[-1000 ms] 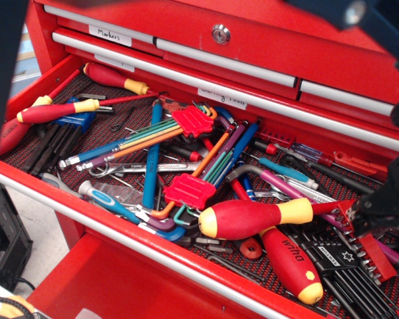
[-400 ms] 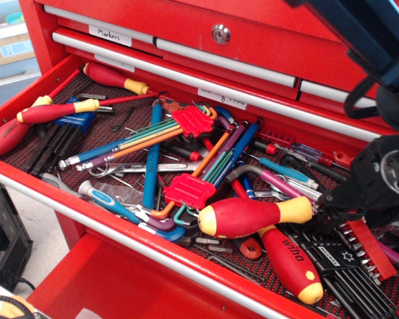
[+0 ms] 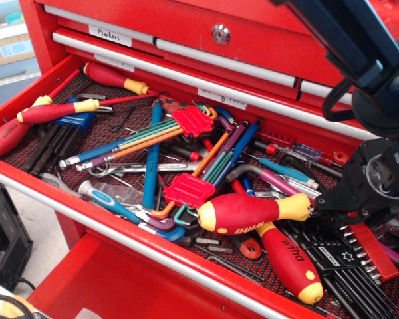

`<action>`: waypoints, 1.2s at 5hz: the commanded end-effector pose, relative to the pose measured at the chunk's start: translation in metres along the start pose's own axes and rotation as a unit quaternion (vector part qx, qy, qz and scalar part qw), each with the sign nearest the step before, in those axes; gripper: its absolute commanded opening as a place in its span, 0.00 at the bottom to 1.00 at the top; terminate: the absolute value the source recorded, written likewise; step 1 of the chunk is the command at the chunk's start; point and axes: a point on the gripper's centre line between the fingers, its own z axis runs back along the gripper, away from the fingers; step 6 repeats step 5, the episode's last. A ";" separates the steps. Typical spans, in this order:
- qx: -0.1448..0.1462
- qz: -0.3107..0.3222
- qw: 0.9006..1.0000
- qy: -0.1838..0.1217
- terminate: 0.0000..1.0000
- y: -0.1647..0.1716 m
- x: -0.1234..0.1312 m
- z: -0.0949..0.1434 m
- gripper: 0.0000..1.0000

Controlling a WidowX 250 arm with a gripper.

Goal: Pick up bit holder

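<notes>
The bit holder (image 3: pixel 374 254) is a narrow red strip with a row of short silver bits along its left edge. It lies at the far right of the open drawer, and its upper end is hidden under my gripper. My black gripper (image 3: pixel 339 212) hangs low over that upper end, beside the yellow tip of a red screwdriver (image 3: pixel 253 216). Its fingers are dark against dark tools, so I cannot tell whether they are open or shut. The strip rests on the drawer mat.
A second red-and-yellow screwdriver (image 3: pixel 289 256) and a black star-marked key holder (image 3: pixel 336 256) lie just left of the strip. Red blocks of coloured hex keys (image 3: pixel 189 188) fill the drawer's middle. The drawer's front rail (image 3: pixel 120 229) runs below, with closed drawers behind.
My arm has swung in from the upper right and the gripper has shifted left and slightly up along the strip. The bit holder has stayed in the drawer.
</notes>
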 end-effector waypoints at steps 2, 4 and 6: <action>0.038 -0.090 0.995 -0.004 0.00 0.012 0.064 0.083 0.00; 0.056 -0.204 0.977 -0.002 0.00 0.048 0.106 0.168 0.00; 0.044 -0.233 0.971 0.027 1.00 0.058 0.117 0.182 0.00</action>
